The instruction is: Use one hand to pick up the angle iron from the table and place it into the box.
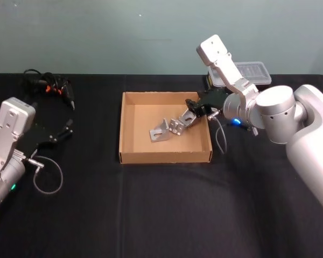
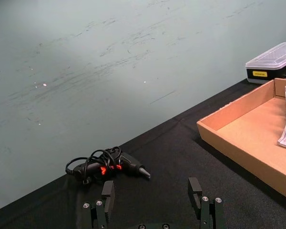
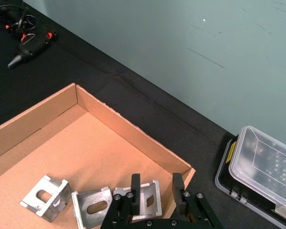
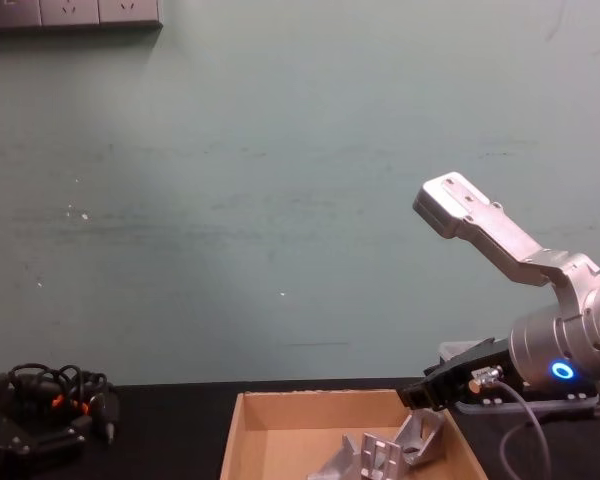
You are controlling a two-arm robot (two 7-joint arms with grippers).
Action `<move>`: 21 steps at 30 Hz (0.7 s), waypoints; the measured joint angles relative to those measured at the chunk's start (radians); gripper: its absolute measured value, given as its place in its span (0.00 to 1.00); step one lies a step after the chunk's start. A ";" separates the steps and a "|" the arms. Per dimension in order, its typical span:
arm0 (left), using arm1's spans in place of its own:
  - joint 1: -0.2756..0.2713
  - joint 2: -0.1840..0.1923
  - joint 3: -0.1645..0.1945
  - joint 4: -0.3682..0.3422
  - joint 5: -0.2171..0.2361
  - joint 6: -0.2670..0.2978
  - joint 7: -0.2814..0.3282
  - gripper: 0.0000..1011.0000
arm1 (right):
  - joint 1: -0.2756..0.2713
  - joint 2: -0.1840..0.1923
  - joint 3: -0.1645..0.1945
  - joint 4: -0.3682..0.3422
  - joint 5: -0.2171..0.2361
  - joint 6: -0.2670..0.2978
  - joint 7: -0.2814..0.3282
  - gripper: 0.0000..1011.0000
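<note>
The tan cardboard box lies in the middle of the black table. Three silver angle irons rest inside it, toward its right half. One angle iron leans in the far right corner, just beyond my right gripper's fingertips. The other two lie beside it on the box floor. My right gripper hangs over that corner, open, its fingers apart above the nearest iron. From the chest view this gripper sits just over the iron. My left gripper is parked at the table's left, open and empty.
A clear-lidded plastic case stands behind the box at the right, close to my right arm. A black glue gun with tangled cables lies at the back left. Open black tabletop stretches in front of the box.
</note>
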State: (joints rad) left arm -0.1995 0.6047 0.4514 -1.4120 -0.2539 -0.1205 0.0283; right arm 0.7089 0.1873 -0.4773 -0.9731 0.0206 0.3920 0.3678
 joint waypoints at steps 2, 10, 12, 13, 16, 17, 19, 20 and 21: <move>0.000 0.000 0.000 0.000 0.000 0.000 0.000 1.00 | 0.000 0.000 0.000 0.000 0.000 0.000 0.000 0.45; 0.000 0.000 0.000 0.000 0.000 0.000 0.000 1.00 | -0.001 0.001 -0.001 -0.001 0.001 0.000 0.000 0.70; 0.000 0.000 0.000 0.000 0.000 0.000 0.000 1.00 | -0.001 0.001 -0.001 -0.001 0.002 0.000 0.001 0.76; 0.000 0.000 0.000 0.000 0.000 0.000 0.000 1.00 | -0.001 0.001 -0.001 -0.001 0.002 0.000 0.001 0.79; 0.000 0.000 0.000 0.000 0.000 0.000 0.000 1.00 | -0.001 0.001 -0.001 -0.002 0.002 0.000 0.001 0.88; 0.000 0.000 0.000 0.000 0.000 0.000 0.000 1.00 | -0.001 0.001 -0.001 -0.002 0.002 0.000 0.000 0.89; 0.000 0.000 0.000 0.000 0.000 0.000 0.000 1.00 | -0.001 0.001 -0.001 -0.002 0.002 0.000 0.000 0.96; 0.000 0.000 0.000 0.000 0.000 0.000 0.000 1.00 | -0.001 0.001 -0.001 -0.002 0.002 0.000 0.000 0.97; 0.000 0.000 0.000 0.000 0.000 0.000 0.000 1.00 | -0.001 0.001 0.000 -0.002 0.002 0.000 0.000 0.99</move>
State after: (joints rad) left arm -0.1995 0.6047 0.4514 -1.4120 -0.2539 -0.1205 0.0283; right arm 0.7076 0.1885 -0.4776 -0.9750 0.0223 0.3917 0.3683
